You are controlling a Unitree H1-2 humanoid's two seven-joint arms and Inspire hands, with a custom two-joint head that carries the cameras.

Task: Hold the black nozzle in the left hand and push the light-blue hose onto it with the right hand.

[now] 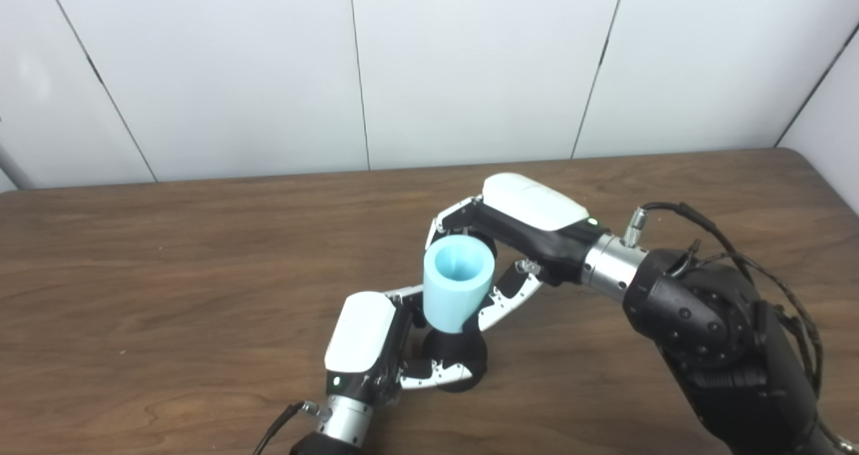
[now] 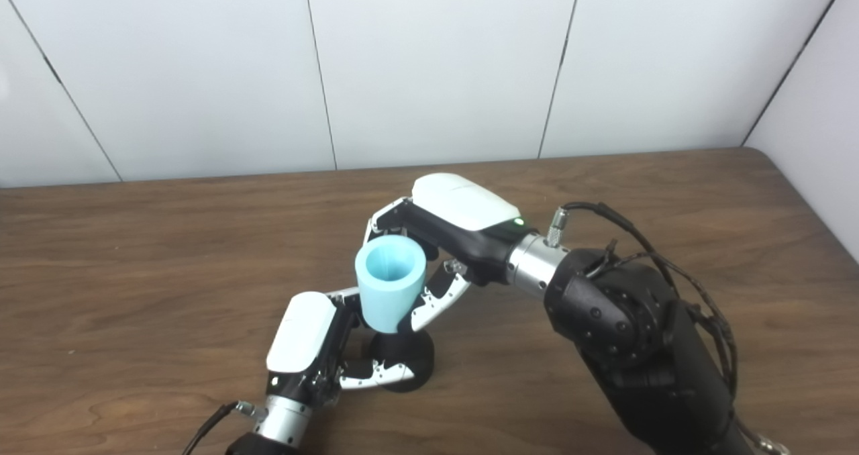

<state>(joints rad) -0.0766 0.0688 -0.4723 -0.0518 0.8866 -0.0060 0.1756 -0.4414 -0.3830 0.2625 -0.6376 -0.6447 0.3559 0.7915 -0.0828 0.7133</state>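
Left eye view: nozzle (image 1: 456,358) stands upright on the table (image 1: 168,274), near centre front. Left hand (image 1: 366,344) is clamped round its base, thumb across the front, fingers wrapped behind and mostly hidden. Only the nozzle's lower black body shows; its top is covered by the hose (image 1: 458,282).

Hose sits on the nozzle, upright with a slight lean, open wide end up, narrow end down at the black part. How far it is seated can't be told: the joint is hidden inside the hose. Inside of the hose is just blue, no detail visible.

Right hand (image 1: 510,240) is closed on the hose, fingers round the far side and largely hidden behind it, thumb along the near right side.

Left forearm is cut off at the bottom edge. Right arm is cut off at the bottom right corner; cable (image 2: 624,230) loops off its wrist.
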